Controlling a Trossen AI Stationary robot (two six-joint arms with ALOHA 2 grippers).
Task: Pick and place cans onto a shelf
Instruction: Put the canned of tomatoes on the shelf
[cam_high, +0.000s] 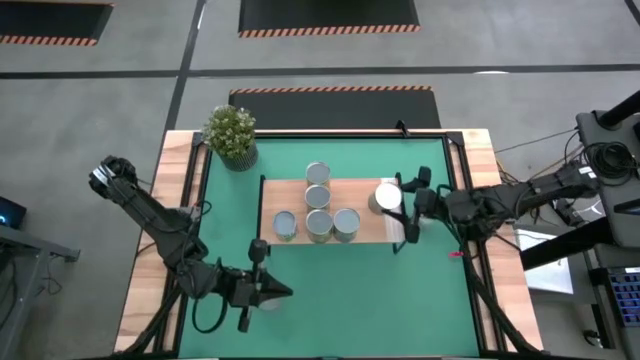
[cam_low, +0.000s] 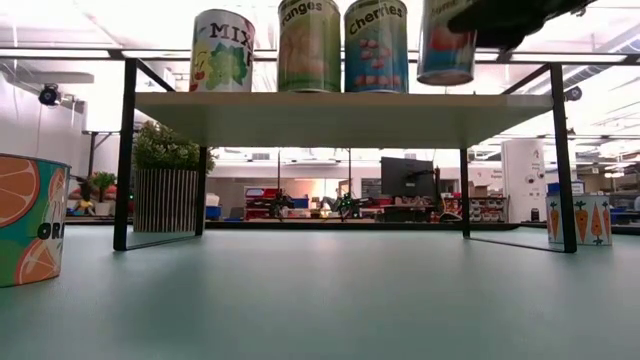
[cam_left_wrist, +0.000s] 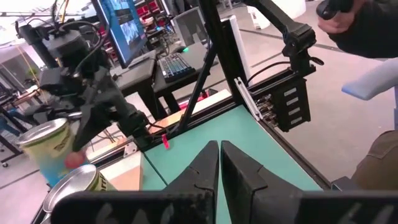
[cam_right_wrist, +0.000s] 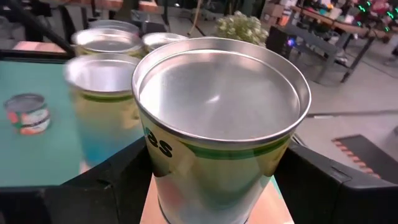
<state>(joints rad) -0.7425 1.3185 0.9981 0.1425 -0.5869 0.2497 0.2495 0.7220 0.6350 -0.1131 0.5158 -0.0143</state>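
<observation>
Green mat (cam_high: 330, 290) is sitting under the shelf (cam_high: 275, 195) where five cans are standing; right gripper (cam_high: 398, 214) is clamping a sixth can (cam_high: 386, 196) at the shelf's end; rigid, slick metal, probably light, so squeeze mid-wall; left gripper (cam_high: 283, 291) is idling shut nearby.

A: What's on the shelf (cam_high: 300, 190)?
B: Five cans (cam_high: 318, 209) grouped mid-board, a sixth can (cam_high: 385, 195) toward its right end, between the right gripper's (cam_high: 402, 214) fingers.
A: Elsewhere?
B: A plant (cam_high: 231, 135) behind the shelf's left corner; the left gripper (cam_high: 283, 291) in front, over the mat (cam_high: 350, 300).
</observation>
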